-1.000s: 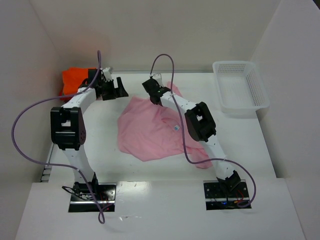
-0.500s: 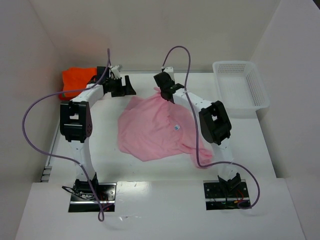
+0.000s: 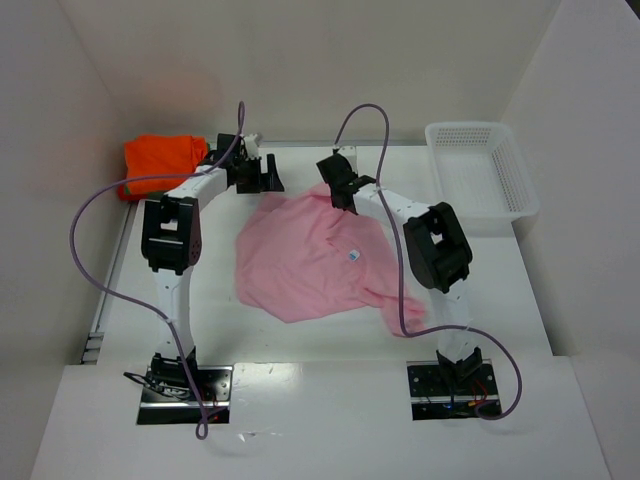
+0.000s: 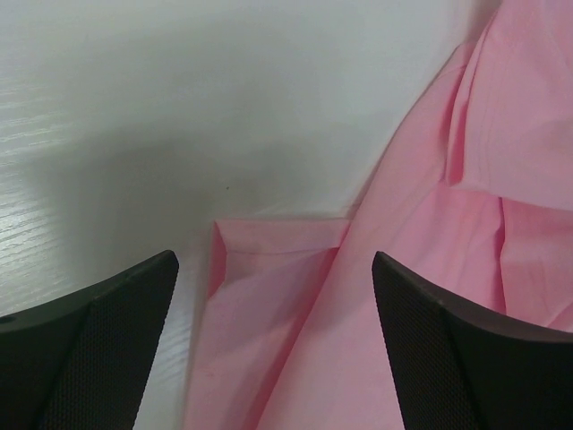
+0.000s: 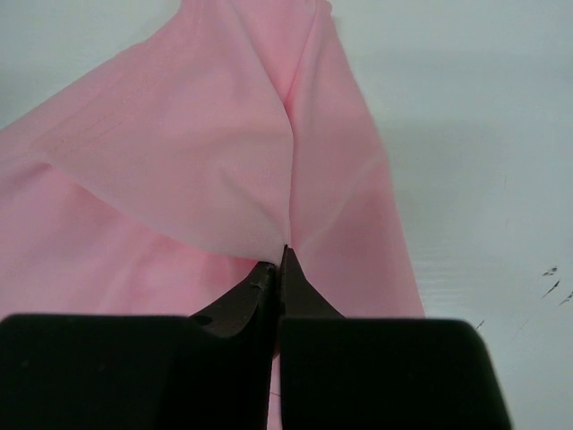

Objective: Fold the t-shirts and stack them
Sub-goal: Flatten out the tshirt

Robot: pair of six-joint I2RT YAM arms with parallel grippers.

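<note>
The pale pink t-shirt [image 3: 305,255] lies crumpled in the middle of the table. My right gripper [image 3: 335,190] is shut on a fold of it at its far edge; the right wrist view shows the cloth [image 5: 206,152] pinched between the closed fingers [image 5: 285,269]. My left gripper [image 3: 268,180] is open just over the shirt's far left corner; the left wrist view shows a pink sleeve edge [image 4: 277,269] between the wide-apart fingers [image 4: 107,331]. The bright orange t-shirt [image 3: 160,157] lies folded at the far left. No green shirt shows.
A white mesh basket [image 3: 480,178] stands at the far right of the table. White walls close in the back and both sides. Purple cables [image 3: 95,235] loop off both arms.
My left gripper has moved right from beside the orange shirt to the pink shirt's far left corner. My right gripper has shifted a little to the right, pulling the shirt's far edge along.
</note>
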